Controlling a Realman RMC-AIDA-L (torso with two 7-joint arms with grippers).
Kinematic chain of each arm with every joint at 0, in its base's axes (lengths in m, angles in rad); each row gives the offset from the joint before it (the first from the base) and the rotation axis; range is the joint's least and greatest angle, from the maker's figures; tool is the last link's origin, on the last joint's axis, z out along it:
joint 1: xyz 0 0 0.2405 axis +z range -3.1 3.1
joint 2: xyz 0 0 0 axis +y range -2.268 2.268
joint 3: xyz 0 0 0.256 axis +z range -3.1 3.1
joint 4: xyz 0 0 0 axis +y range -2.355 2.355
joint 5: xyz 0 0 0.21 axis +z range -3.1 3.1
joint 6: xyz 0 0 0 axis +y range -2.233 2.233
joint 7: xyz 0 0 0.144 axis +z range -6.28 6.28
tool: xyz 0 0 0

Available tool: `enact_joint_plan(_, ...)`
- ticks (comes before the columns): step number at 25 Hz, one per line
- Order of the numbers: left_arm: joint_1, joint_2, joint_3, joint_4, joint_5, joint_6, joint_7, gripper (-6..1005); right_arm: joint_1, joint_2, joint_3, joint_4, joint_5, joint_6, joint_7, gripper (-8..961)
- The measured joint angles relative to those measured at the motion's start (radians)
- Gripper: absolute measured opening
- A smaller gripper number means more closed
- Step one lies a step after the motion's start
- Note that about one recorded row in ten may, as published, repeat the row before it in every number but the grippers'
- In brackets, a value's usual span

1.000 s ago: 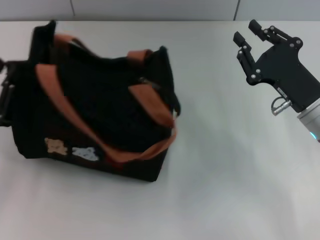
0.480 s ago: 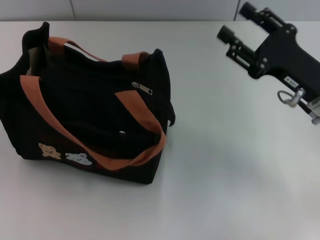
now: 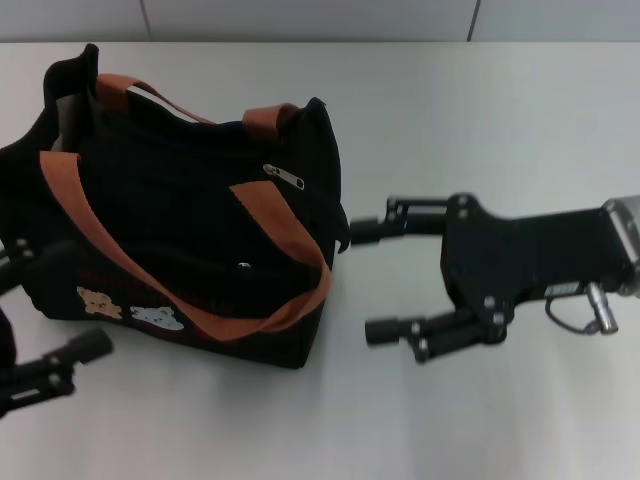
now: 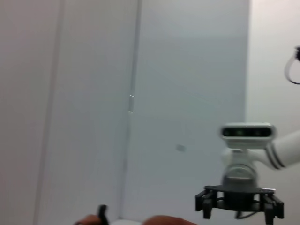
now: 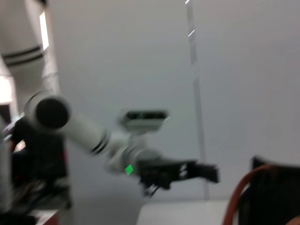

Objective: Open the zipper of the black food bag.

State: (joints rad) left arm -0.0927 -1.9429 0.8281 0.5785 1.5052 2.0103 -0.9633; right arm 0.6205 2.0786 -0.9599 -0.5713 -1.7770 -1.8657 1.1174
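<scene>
The right tool [image 3: 370, 280] is lying level with its fingers spread apart, pointing at the boxy black fabric food bag [image 3: 190, 220] just beside it on the white surface [image 3: 480, 140]. The bag's zipper [image 3: 285, 177], with its silver pull, is lying beyond the fingertips. The left tool [image 3: 50, 310] is sitting spread at the bag's opposite side.

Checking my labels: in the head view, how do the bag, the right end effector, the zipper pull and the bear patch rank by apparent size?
1. Bag, by far the largest.
2. Right end effector, though it may sit nearer the camera.
3. Bear patch and zipper pull: both tiny, too alike to rank.
</scene>
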Motion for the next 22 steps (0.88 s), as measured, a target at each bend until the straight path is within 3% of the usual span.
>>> enact_joint_plan(5, -0.029, 0.004, 0.017, 0.002, 0.045, 0.0, -0.003, 832, 0.008, 0.001, -0.035, 0.003, -0.009, 0.011, -0.003, 838)
enact_joint_plan(22, -0.061, -0.005, 0.021, -0.006, 0.101, -0.005, 0.0, 832, -0.001, 0.003, -0.036, 0.003, -0.006, 0.011, -0.005, 838)
